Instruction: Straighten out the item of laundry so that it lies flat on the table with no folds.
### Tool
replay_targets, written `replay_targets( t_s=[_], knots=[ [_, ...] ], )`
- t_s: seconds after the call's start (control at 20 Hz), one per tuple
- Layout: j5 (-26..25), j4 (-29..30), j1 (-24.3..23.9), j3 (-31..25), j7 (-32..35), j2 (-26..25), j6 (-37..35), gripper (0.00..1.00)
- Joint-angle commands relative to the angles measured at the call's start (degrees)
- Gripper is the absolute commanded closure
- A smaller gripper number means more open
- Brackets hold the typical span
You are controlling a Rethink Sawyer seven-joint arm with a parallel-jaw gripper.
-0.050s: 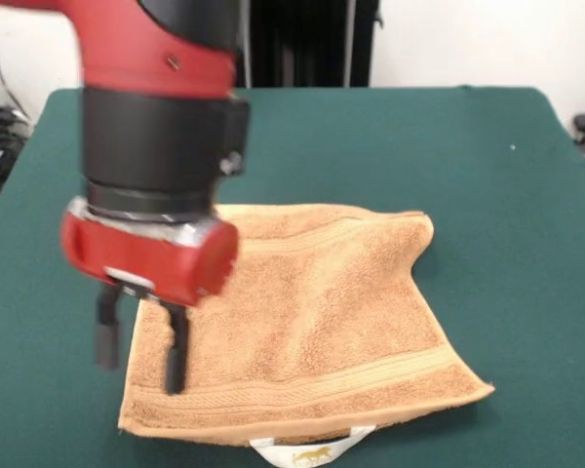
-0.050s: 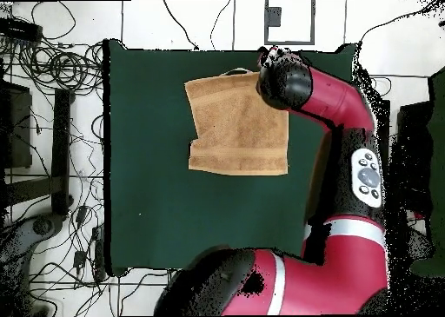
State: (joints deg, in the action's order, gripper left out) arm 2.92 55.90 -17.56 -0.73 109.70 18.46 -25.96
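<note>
I am holding my gripper (image 1: 140,341), fingers apart, over the towel's (image 1: 322,312) corner on the green table (image 1: 526,195); cables (image 2: 52,70) are lying around.

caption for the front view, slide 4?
Sawyer gripper, fingers apart and holding nothing, over the near corner of the orange-tan towel on the green table.

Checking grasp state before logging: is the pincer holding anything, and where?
Nothing held. The pincer is open, its fingers apart with nothing between them, over the towel near one side edge.
</note>
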Motion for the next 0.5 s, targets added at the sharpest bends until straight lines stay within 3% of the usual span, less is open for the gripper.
replay_targets(
  t_s=[0.05,0.35,0.5],
  knots=[
    [0.8,5.6,2.5,-6.3,0.3,0.8,-12.9,0.0],
    [-1.5,-2.5,6.4,-1.0,2.0,-4.4,-26.9,0.0],
    [-2.5,-3.8,7.0,-0.1,1.6,-4.9,-32.5,0.0]
  ],
)
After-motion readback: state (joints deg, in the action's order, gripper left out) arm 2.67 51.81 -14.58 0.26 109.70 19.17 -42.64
